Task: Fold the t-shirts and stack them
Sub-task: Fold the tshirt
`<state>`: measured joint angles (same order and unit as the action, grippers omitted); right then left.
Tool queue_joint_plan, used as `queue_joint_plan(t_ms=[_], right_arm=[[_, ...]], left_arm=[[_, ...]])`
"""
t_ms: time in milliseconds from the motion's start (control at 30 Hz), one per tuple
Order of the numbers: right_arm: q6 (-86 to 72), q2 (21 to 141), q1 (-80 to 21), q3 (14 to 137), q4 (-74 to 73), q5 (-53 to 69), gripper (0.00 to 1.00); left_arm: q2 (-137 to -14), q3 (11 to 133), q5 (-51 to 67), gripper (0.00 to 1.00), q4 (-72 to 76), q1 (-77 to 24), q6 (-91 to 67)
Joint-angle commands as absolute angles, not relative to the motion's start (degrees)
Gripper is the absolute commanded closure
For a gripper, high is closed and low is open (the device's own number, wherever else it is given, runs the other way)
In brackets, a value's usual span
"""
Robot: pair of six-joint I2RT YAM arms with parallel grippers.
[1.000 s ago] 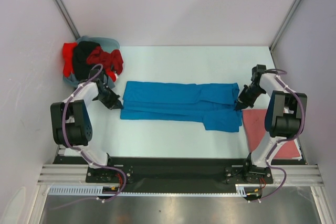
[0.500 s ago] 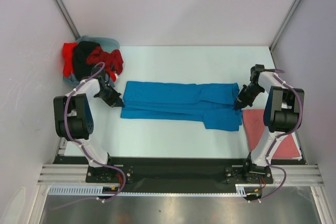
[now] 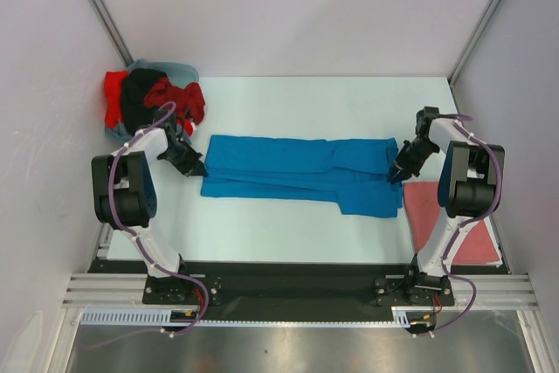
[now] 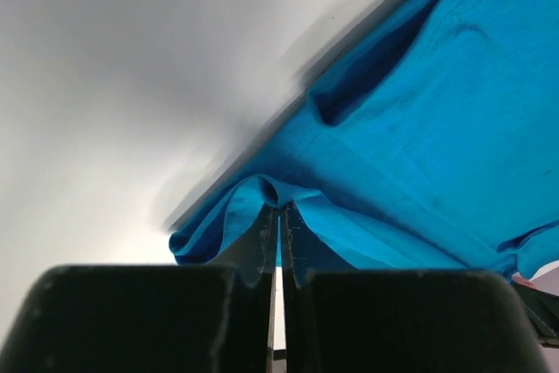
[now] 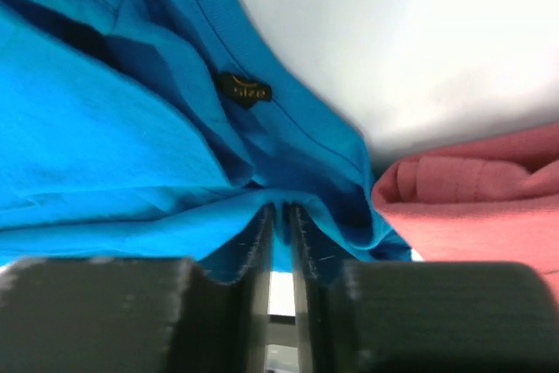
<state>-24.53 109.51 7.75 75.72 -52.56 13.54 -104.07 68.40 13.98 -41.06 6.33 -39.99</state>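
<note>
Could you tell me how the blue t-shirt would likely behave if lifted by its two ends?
Probably floppy: the blue t-shirt puckers into soft folds where the left gripper pinches it. Lifted by its ends, the long middle would likely sag.

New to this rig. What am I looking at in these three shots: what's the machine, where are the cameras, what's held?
Two small robot arms are bolted at the near edge of a pale table, each ending in a two-finger gripper. The wide picture comes from a fixed camera above and behind them. The close-ups come from wrist cameras, each looking along its own black fingers. A blue t-shirt, folded into a long strip, lies across the middle. The left gripper pinches its left end, the right gripper its right end near the collar label. A folded pinkish-red t-shirt lies at the right. A pile of red, black and grey-blue shirts sits in the far left corner.
</note>
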Motion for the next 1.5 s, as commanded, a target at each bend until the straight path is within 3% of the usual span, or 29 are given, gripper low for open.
queue_joint_plan(t_ms=[0,33,67,133,333,533,633,800,833,1467], right_arm=[[-23.7,110.9,8.2,80.1,-51.5,13.4,0.77],[-23.6,111.0,8.2,81.0,-51.6,13.7,0.72],[-23.2,111.1,8.2,82.3,-52.7,14.1,0.64],[-22.6,110.7,8.2,87.2,-55.3,14.0,0.57],[-21.1,102.8,3.4,93.6,-60.6,10.5,0.44],[-21.4,103.2,-12.8,89.4,-52.2,13.5,0.48],[-20.8,104.0,-21.2,87.4,-48.4,11.9,0.73],[-19.1,104.3,-31.4,82.5,-43.4,9.3,0.91],[-18.9,104.5,-32.7,81.7,-41.9,9.0,1.00],[-19.1,112.1,-40.7,78.7,-32.9,4.3,1.00]], left_arm=[[-104.0,71.1,11.9,0.97,-40.5,6.2,-38.5],[-103.5,71.4,11.5,0.92,-40.4,6.1,-38.3],[-102.3,71.6,10.7,0.81,-40.5,6.1,-37.5],[-100.2,72.0,9.9,0.65,-40.4,5.9,-36.5],[-90.2,69.9,11.2,0.54,-39.2,4.0,-30.6],[-89.3,65.8,18.4,0.68,-35.9,-4.4,-27.3],[-90.9,63.9,19.8,0.76,-34.3,-7.2,-28.1],[-94.7,62.8,20.4,0.86,-33.2,-7.9,-27.5],[-95.6,62.5,20.5,0.88,-33.2,-7.9,-27.9],[-101.7,62.8,17.3,0.96,-33.7,-7.9,-25.5]])
